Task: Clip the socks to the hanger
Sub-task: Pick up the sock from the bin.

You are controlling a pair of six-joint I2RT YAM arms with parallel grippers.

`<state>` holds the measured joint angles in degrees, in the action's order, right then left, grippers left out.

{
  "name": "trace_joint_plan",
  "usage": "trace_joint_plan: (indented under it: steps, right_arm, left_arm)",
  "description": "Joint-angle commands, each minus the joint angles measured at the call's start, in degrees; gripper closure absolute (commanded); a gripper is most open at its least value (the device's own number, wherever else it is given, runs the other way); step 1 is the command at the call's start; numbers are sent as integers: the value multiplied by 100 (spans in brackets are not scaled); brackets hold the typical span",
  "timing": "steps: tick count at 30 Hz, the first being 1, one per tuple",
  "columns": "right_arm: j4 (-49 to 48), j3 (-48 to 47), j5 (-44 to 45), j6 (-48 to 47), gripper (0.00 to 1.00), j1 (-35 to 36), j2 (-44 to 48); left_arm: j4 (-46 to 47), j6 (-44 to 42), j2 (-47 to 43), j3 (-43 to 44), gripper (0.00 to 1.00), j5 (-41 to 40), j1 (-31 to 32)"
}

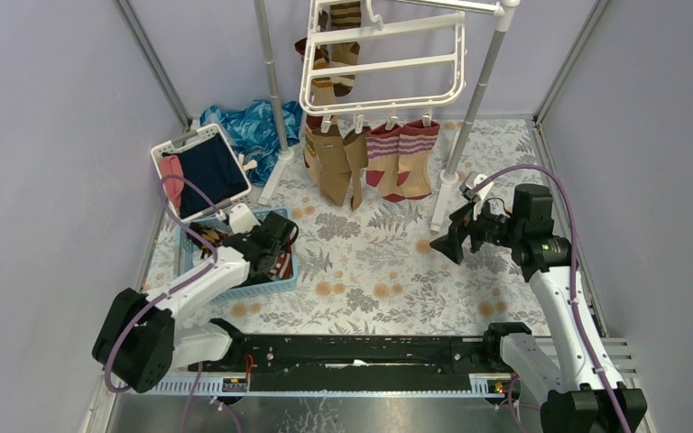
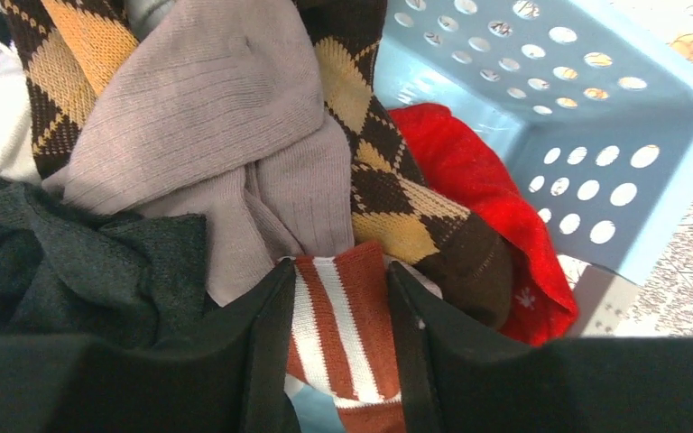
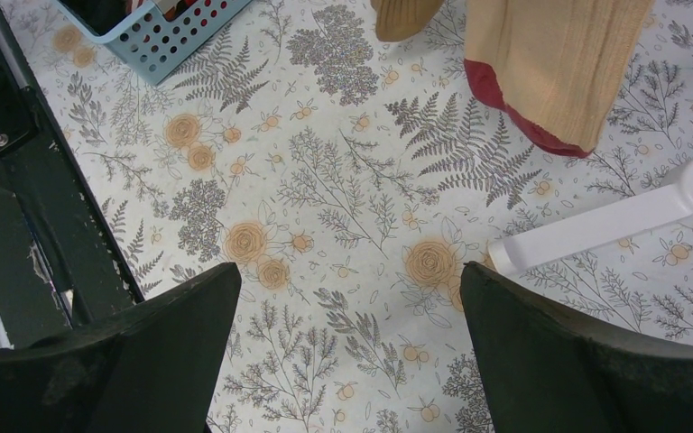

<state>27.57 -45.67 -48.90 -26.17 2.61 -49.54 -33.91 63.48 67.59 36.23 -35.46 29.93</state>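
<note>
— Where is the left gripper (image 2: 340,280)?
— It sits low in the blue basket (image 2: 595,117), its fingers pressed on both sides of a striped sock (image 2: 343,334) at the red-and-white cuff. An argyle sock (image 2: 388,180) and dark fabric crowd it, and the basket's perforated wall rises just to the right.
— And the right gripper (image 3: 350,271)?
— It hangs with its jaws spread wide and empty above the floral cloth (image 3: 325,180), which lies bare beneath it. The white stand foot (image 3: 614,221) lies near its right finger.
— And the hanger (image 1: 388,29)?
— It stands at the table's far edge, with hung socks (image 1: 401,158) dangling from its near rail.
</note>
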Motion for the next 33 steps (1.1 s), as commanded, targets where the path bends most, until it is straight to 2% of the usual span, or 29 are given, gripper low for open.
trace_joint_plan:
  steps: [1,2,3,5,9,13,17,21,23,27,33]
  right_arm:
    - [-14,-47,-54,-96,0,59,-58]
    - [-11,-43,-65,-96,0,61,-75]
    - [-14,-35,-74,-101,0,58,-91]
    - [5,-43,-78,-117,0,59,-143]
    - [105,-102,-98,-163,0,63,-320]
    - [296,-223,-234,-252,0,57,-540]
    - [479,-296,-487,-388,0,62,-701]
    - [709,-337,-941,-608,0,62,-817]
    - [763,-335,-1088,-688,0,62,-829]
    - [697,-294,-978,-682,0,56,-805]
    - [640,-265,-945,-641,0,60,-812]
  left_arm:
    - [160,116,236,21,63,-97,-31]
    - [145,103,214,58,81,-74,-31]
    - [141,66,144,78,92,-25,-29]
    - [85,-40,-106,181,99,94,-28]
    - [-31,-434,-1036,435,100,240,-23]
    - [231,-1169,-2021,465,100,432,-27]
    - [367,-1810,-2659,565,100,543,-23]
    - [1057,-2875,-3149,457,100,1465,-23]
    - [1345,-3126,-3304,336,100,1735,-23]
    - [1011,-3014,-3095,281,100,1194,-23]
    - [384,-2012,-2772,-89,100,-18,-23]
